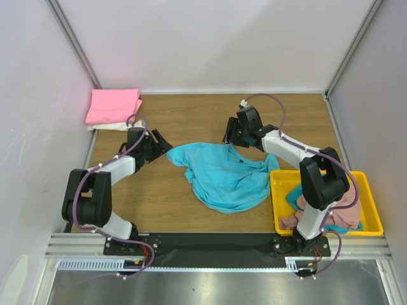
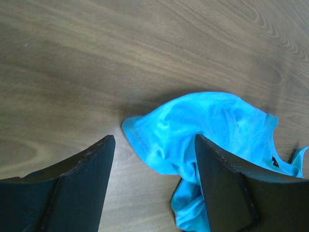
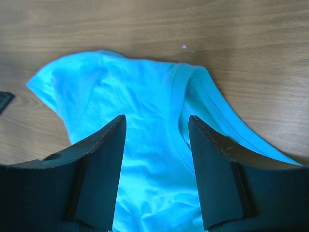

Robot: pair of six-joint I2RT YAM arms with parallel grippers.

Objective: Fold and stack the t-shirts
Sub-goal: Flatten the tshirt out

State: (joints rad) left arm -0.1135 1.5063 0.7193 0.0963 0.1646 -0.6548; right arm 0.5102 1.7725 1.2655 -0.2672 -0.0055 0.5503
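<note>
A turquoise t-shirt (image 1: 222,175) lies crumpled and spread on the wooden table's middle. My left gripper (image 1: 160,143) hovers open at the shirt's left corner; in the left wrist view that corner (image 2: 193,130) lies between and beyond the fingers, apart from them. At the shirt's back edge my right gripper (image 1: 230,135) is open over the cloth (image 3: 145,121), nothing pinched. A folded bright pink t-shirt (image 1: 113,105) rests on a folded cream one (image 1: 113,126) at the back left. Dusty pink (image 1: 343,213) and teal (image 1: 296,198) t-shirts lie bunched in the tray.
A yellow tray (image 1: 369,210) sits at the front right beside the right arm's base. White walls enclose the table on three sides. Bare wood (image 1: 191,114) shows behind the turquoise shirt.
</note>
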